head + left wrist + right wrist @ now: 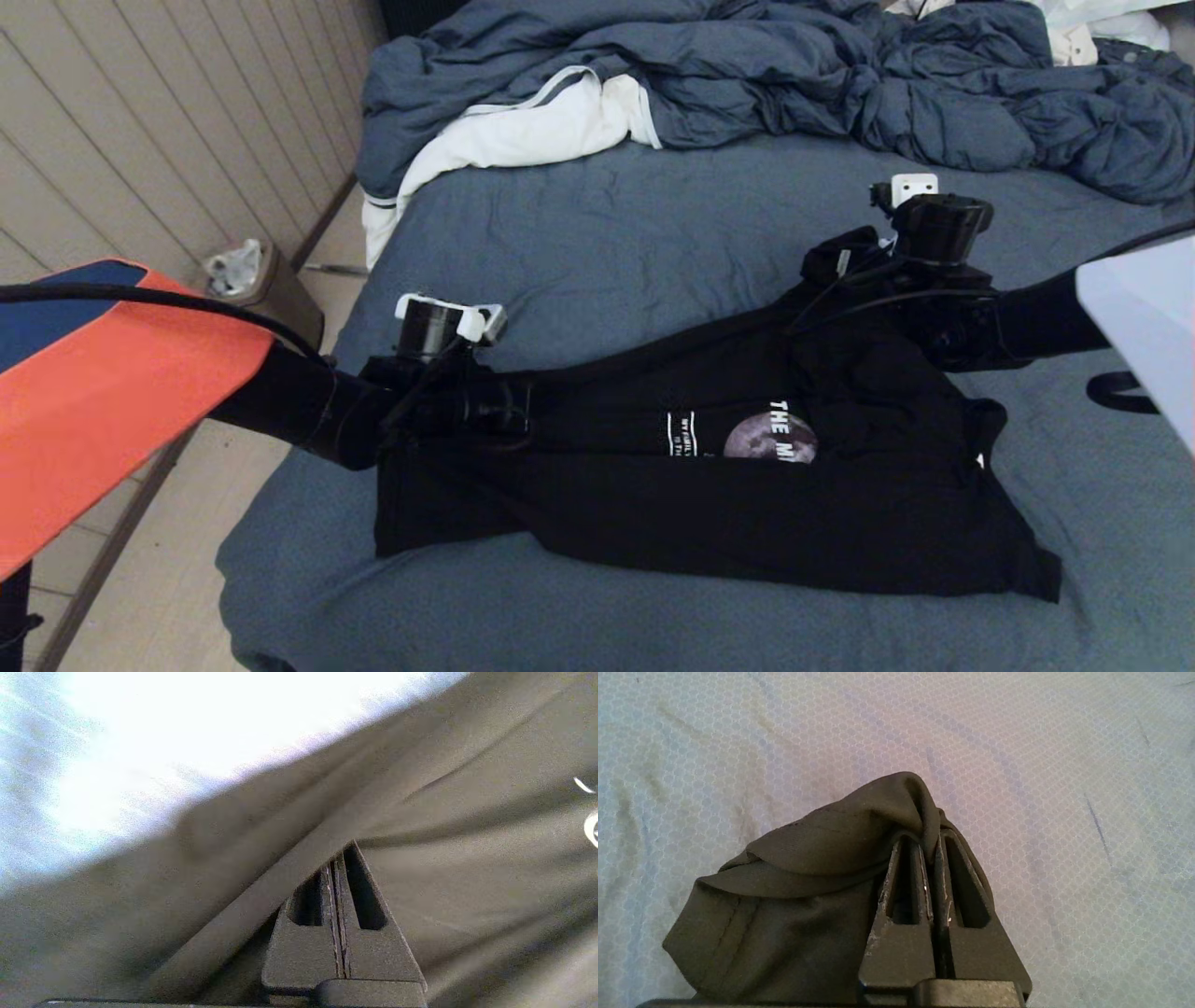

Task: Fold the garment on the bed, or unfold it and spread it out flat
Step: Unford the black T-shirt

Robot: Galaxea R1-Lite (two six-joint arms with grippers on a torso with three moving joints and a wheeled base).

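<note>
I see the garment [709,485] lying partly folded across the near part of the bed [607,233]. My left gripper [337,868] pinches one edge; my right gripper [930,847] clamps a bunched fold above the sheet.

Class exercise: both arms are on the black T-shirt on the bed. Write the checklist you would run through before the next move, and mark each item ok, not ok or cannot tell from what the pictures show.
1. Right gripper shut on the T-shirt: ok, a fold of fabric is pinched between its fingers.
2. Left gripper shut on the shirt: ok, fingers closed with a hem running into the tips.
3. Held edge raised off the bed: ok, it stretches taut between the grippers.
4. Shirt lying flat: not ok, the moon print is half covered by a fold.
5. Room on the sheet beyond the shirt: ok; the duvet and white cloth lie farther back.
6. Which parts are gripped: cannot tell.
</note>
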